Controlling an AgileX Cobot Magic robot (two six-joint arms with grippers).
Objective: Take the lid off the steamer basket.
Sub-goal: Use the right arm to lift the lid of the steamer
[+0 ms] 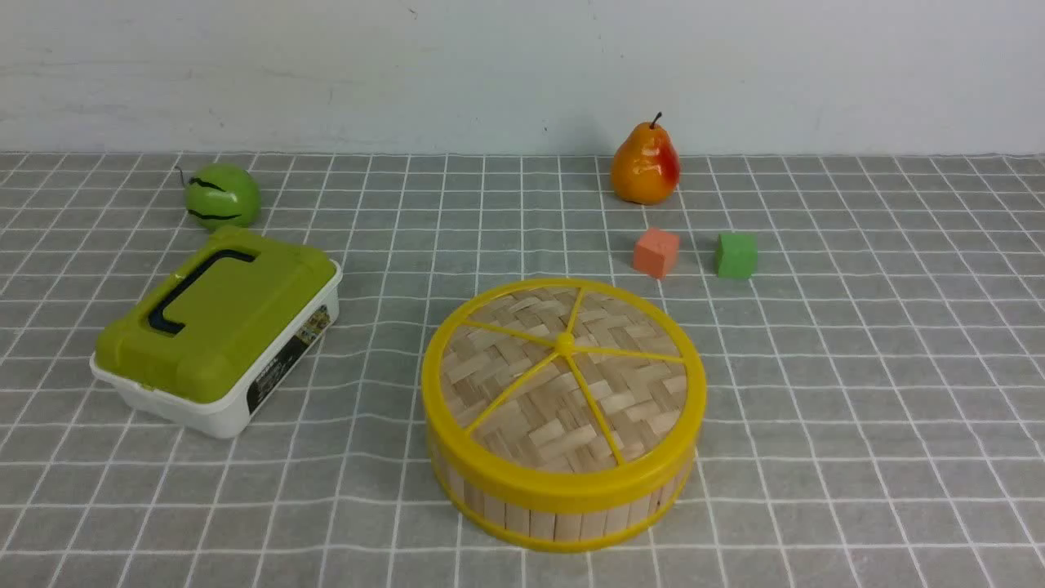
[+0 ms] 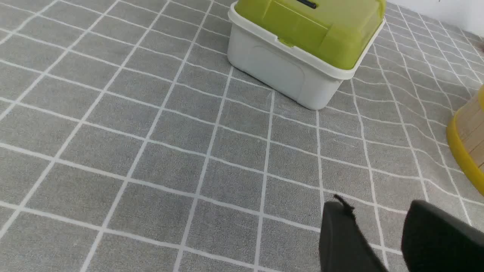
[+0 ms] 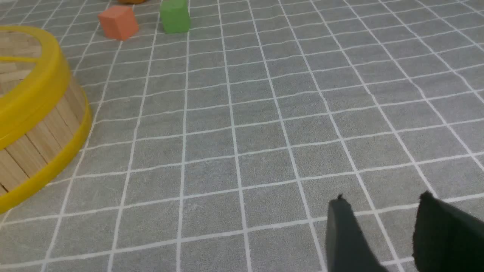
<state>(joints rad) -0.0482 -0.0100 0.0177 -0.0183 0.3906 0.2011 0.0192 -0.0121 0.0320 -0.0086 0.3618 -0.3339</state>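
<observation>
The lid, woven pale bamboo with a yellow rim and spokes meeting at a knob, sits closed on the steamer basket in the middle of the table. The basket's slatted wall also shows in the right wrist view, with the lid's rim on top, and its edge shows in the left wrist view. My left gripper is open and empty above the cloth, apart from the basket. My right gripper is open and empty above the cloth, apart from the basket. Neither gripper shows in the front view.
A white box with an olive-green lid stands at the left, also in the left wrist view. A small striped watermelon lies behind it. A pear, an orange cube and a green cube stand at the back right.
</observation>
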